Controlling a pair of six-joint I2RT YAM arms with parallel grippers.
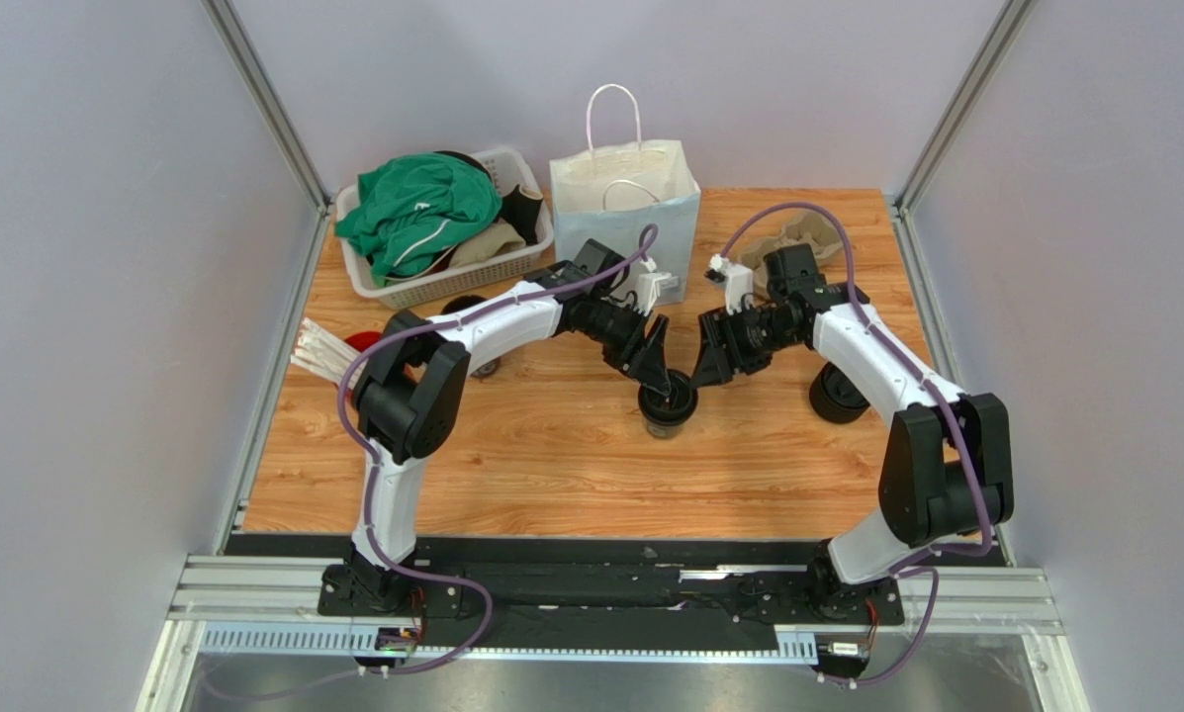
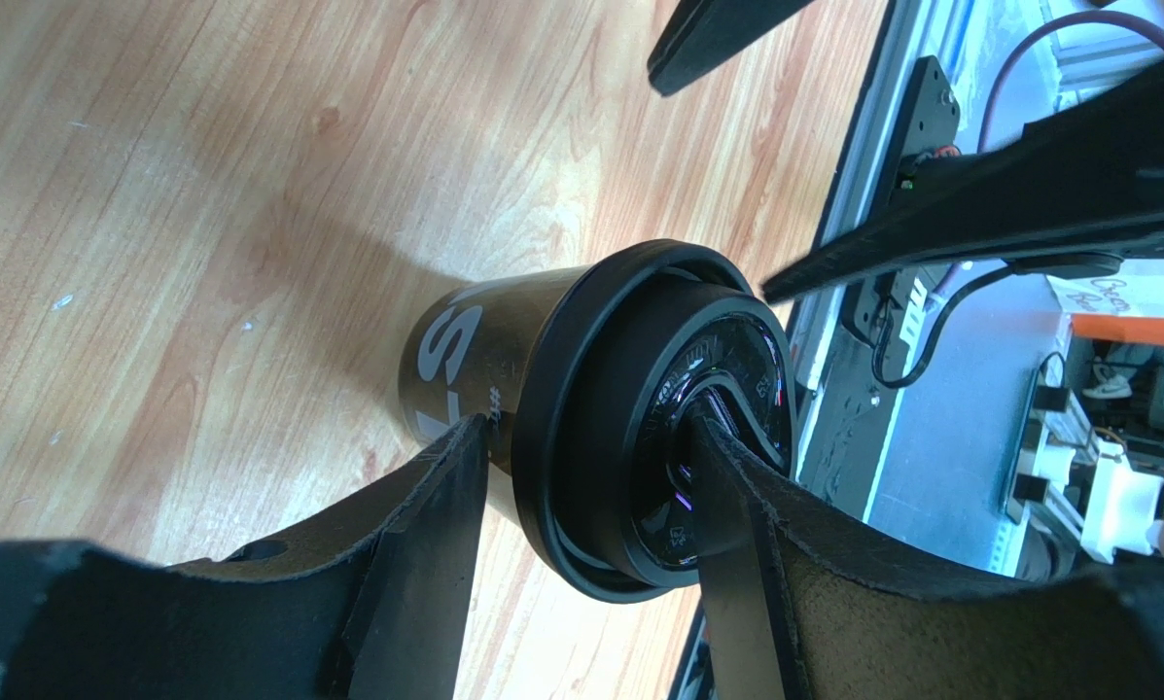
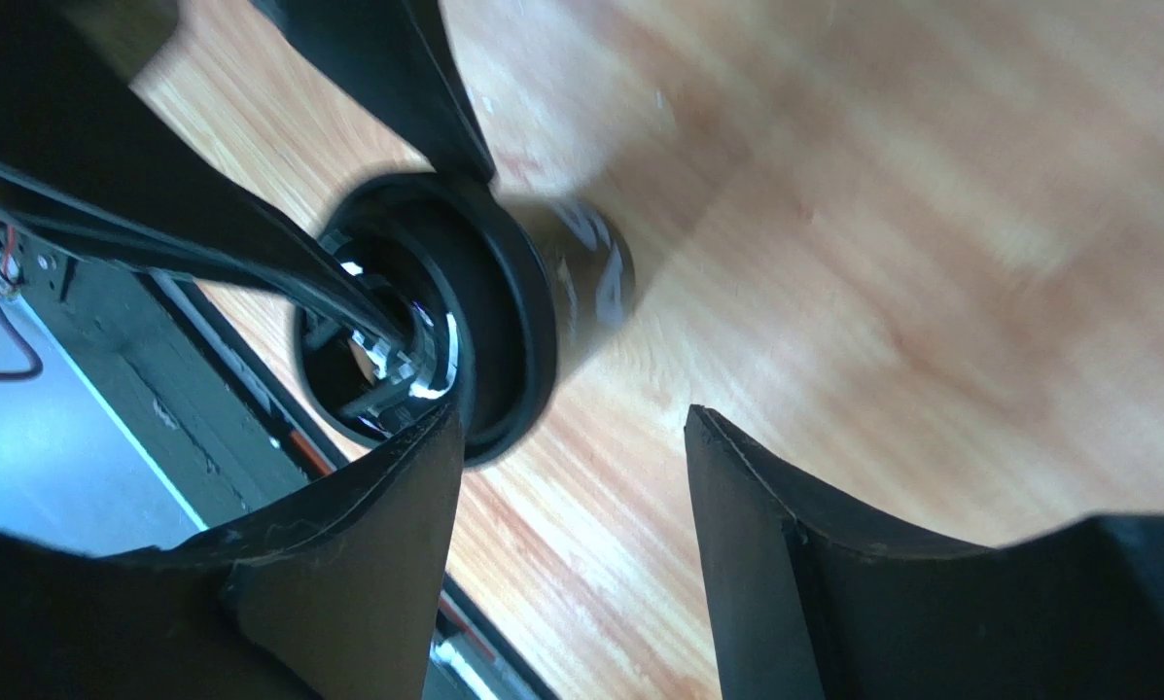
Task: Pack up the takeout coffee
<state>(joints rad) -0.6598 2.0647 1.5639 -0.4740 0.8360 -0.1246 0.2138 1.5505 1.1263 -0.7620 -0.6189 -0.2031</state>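
While the takeout coffee [image 1: 668, 404] stands upright near the middle of the desk [image 1: 553, 475], both arms reach in over it from either side. The left end effector [image 2: 585, 438] is clamped on the cup's black lid [image 2: 617, 365]. Of its 2 fingers, 1 [image 2: 427, 540] presses the outside just under the lid's rim and the other [image 2: 756, 554] sits in the recess on top of the lid, so the rim is pinched between them. White lettering shows on the cup's dark wall below the rim.

The right end effector [image 3: 573, 423] is released, its jaws spread with only bare wood between them. In the right wrist view the cup lies beyond its fingertips, and 1 finger [image 3: 383, 540] is just beside the lid's rim; whether it touches cannot be told.

At the back of the desk a pale blue paper bag [image 1: 627, 200] with white handles stands upright, open at the top. Just left of it is a white basket [image 1: 464, 282] piled with clothes, a green garment [image 1: 412, 208] uppermost. A red cup [image 1: 360, 343] with white straws [image 1: 315, 349] is at the left edge, and a squat black round piece [image 1: 838, 393] lies under the right arm, well apart from the coffee.
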